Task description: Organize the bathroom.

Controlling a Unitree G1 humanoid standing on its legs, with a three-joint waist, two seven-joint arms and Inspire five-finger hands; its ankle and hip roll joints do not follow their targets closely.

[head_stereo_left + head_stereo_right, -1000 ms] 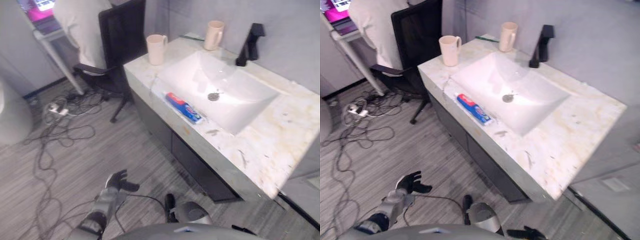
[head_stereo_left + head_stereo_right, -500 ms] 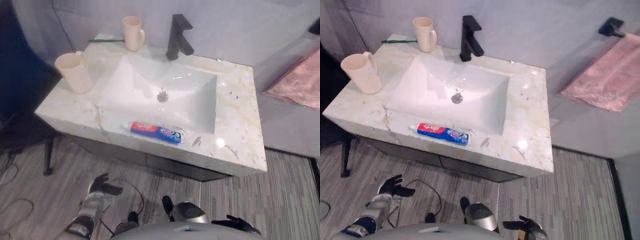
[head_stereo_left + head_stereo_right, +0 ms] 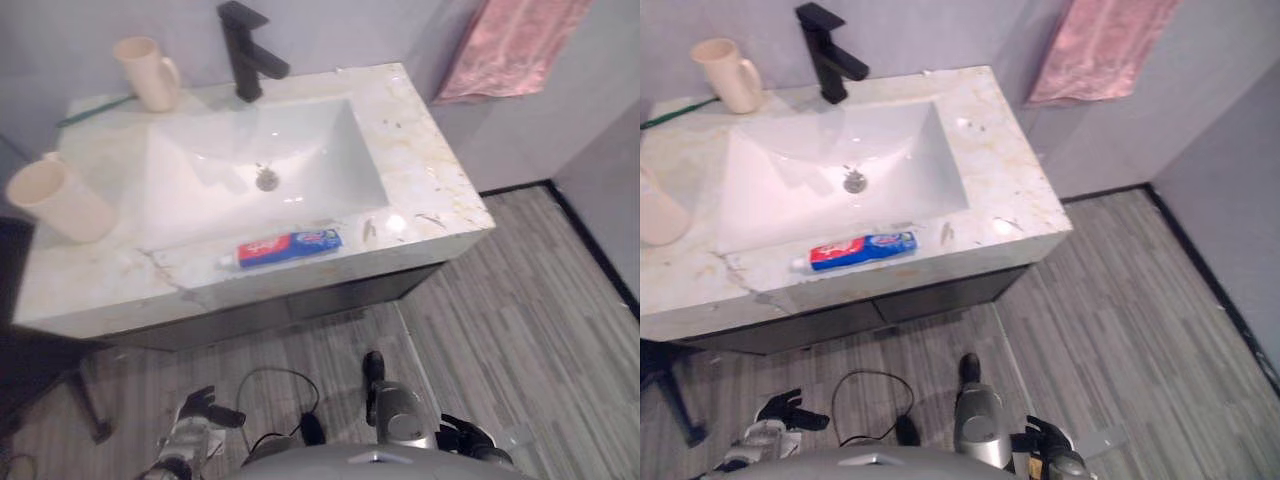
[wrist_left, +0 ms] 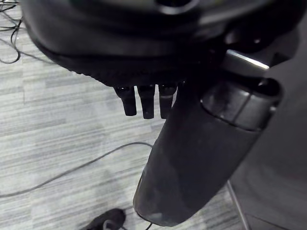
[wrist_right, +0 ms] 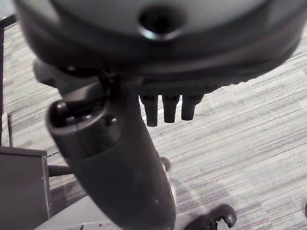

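Both hands hang low and empty, fingers relaxed: the left hand [image 3: 197, 410] near the grey plank floor [image 3: 520, 300], the right hand [image 3: 1045, 437] beside the robot's front. Over the past second the whole view has swung from the vanity's left end to face it squarely, a camera move; nothing on the marble-patterned desk [image 3: 420, 170] has shifted. Nearest, the red-and-blue toothpaste tube [image 3: 288, 247] lies on the front rim of the white basin [image 3: 250, 170]; a cream mug [image 3: 55, 198] stands left, another cream mug [image 3: 147, 72] beside the green toothbrush [image 3: 95, 108] and black faucet [image 3: 248, 48] at the back. A pink towel [image 3: 510, 45] hangs beyond. No tidying has begun.
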